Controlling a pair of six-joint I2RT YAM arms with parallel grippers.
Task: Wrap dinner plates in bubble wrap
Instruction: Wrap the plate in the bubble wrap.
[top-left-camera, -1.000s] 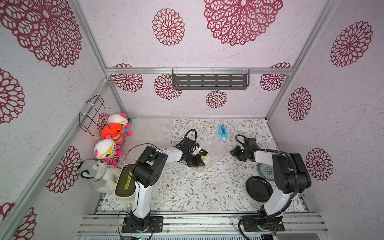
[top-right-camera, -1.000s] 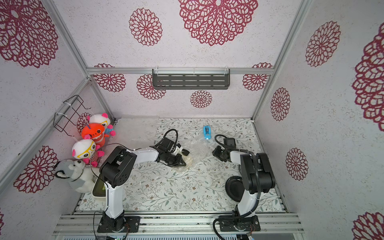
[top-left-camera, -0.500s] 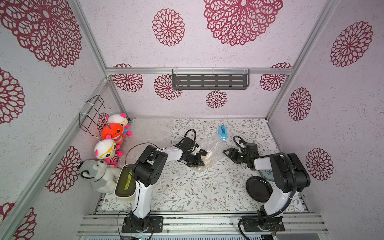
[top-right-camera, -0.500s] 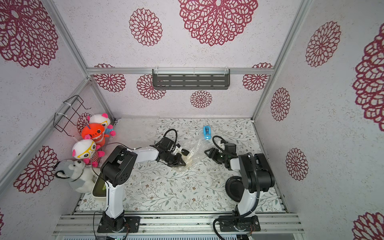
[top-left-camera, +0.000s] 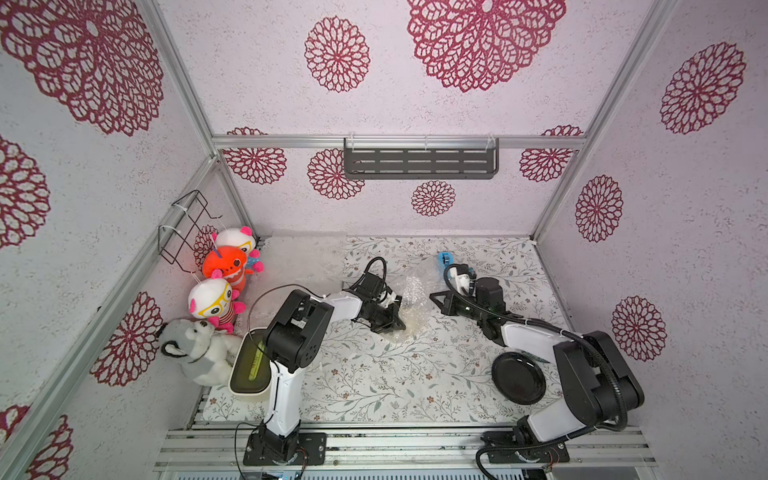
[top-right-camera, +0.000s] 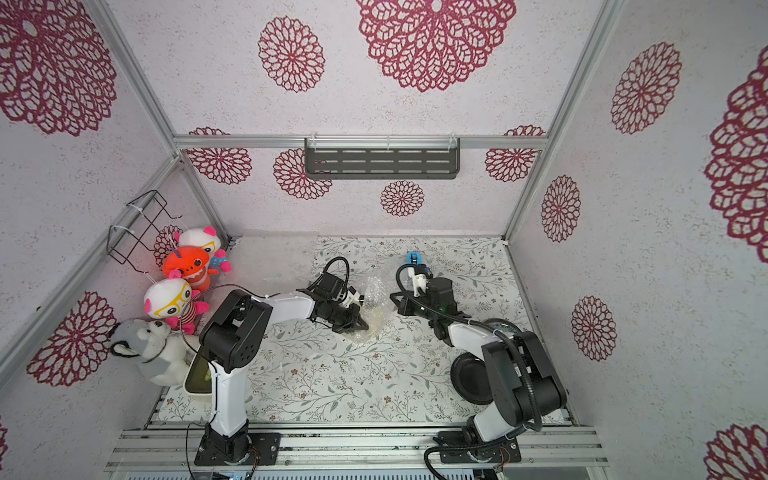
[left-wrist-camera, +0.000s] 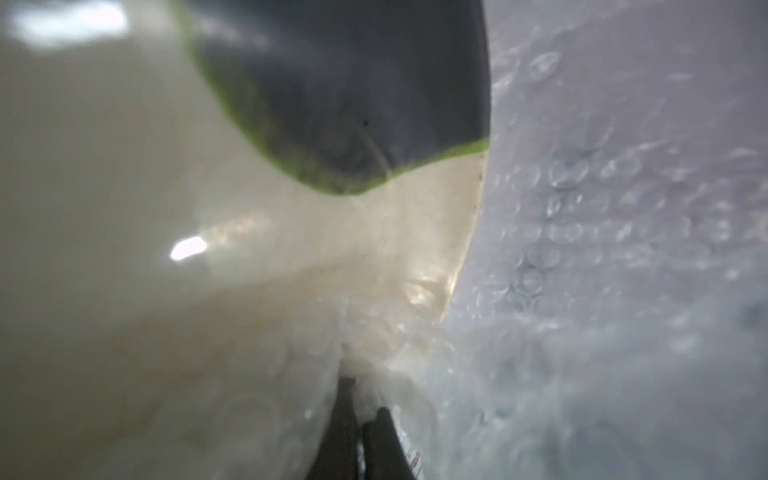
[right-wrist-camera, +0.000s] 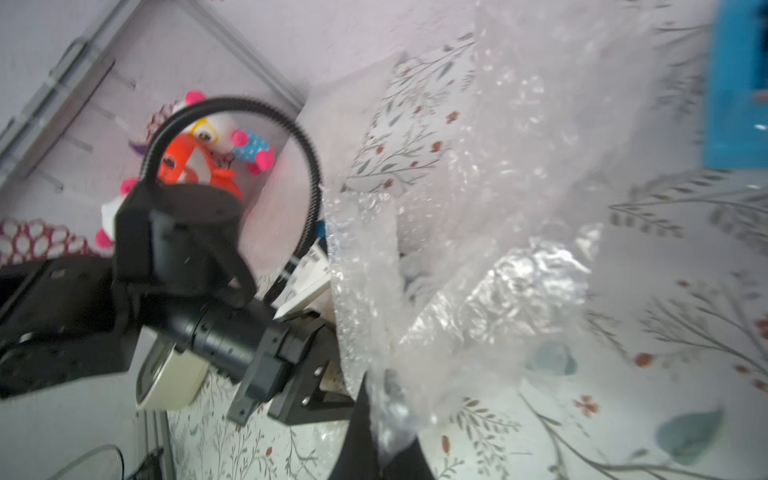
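In both top views, your left gripper (top-left-camera: 395, 324) (top-right-camera: 357, 324) is low on the desk (top-left-camera: 374, 386), pushed into the crumpled bubble wrap (top-left-camera: 415, 289) (top-right-camera: 374, 291) in the middle. A cream plate (top-left-camera: 411, 328) shows through the wrap. Your right gripper (top-left-camera: 436, 297) (top-right-camera: 397, 300) touches the wrap's other side. The black plate (top-left-camera: 518, 376) (top-right-camera: 469, 380) lies bare by the right arm's base, well apart from the wrap.

In the left wrist view, the cream plate (left-wrist-camera: 208, 291) fills the picture and bubble wrap (left-wrist-camera: 602, 249) lies beside it and partly over it. Your left gripper (left-wrist-camera: 361, 432) is pressed together, pinching the wrap at the plate's rim.

In the right wrist view, your right gripper (right-wrist-camera: 382, 440) is pressed together too, pinching a corner of the bubble wrap (right-wrist-camera: 478, 270). A blue thing (right-wrist-camera: 735, 83) sits on the desk behind it.
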